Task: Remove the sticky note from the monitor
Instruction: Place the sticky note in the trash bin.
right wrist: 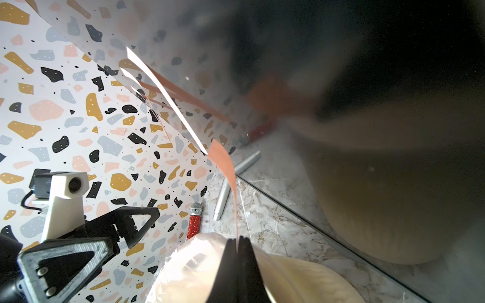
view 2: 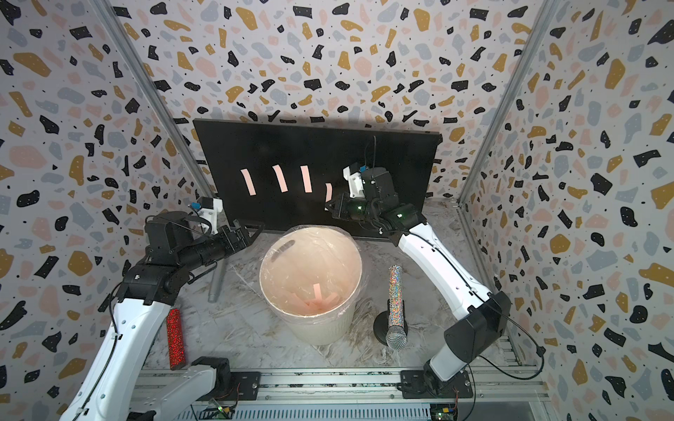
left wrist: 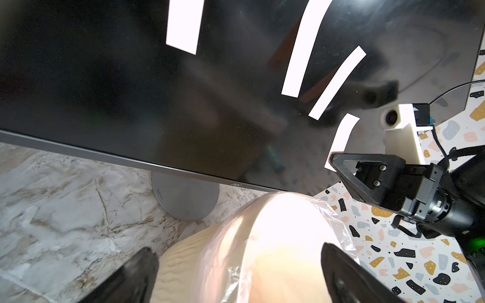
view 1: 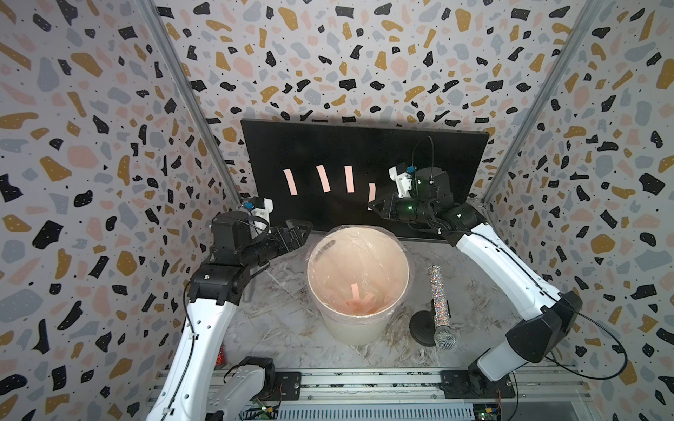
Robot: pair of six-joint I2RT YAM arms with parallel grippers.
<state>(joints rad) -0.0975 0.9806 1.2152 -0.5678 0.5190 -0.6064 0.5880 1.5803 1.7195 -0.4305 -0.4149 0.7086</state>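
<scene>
A pink paper sticky note (view 1: 371,192) is pinched, partly peeled off the flat black monitor (view 1: 364,145), by the closed right claw (view 1: 372,208); three more notes (view 1: 323,178) are left stuck, and the left claw (view 1: 302,231) is held open, empty.

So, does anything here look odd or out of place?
Yes: the rightmost sticky note on the monitor is curling away from the screen, its lower end pinched in the shut right gripper, while the three other notes look straight.
</scene>
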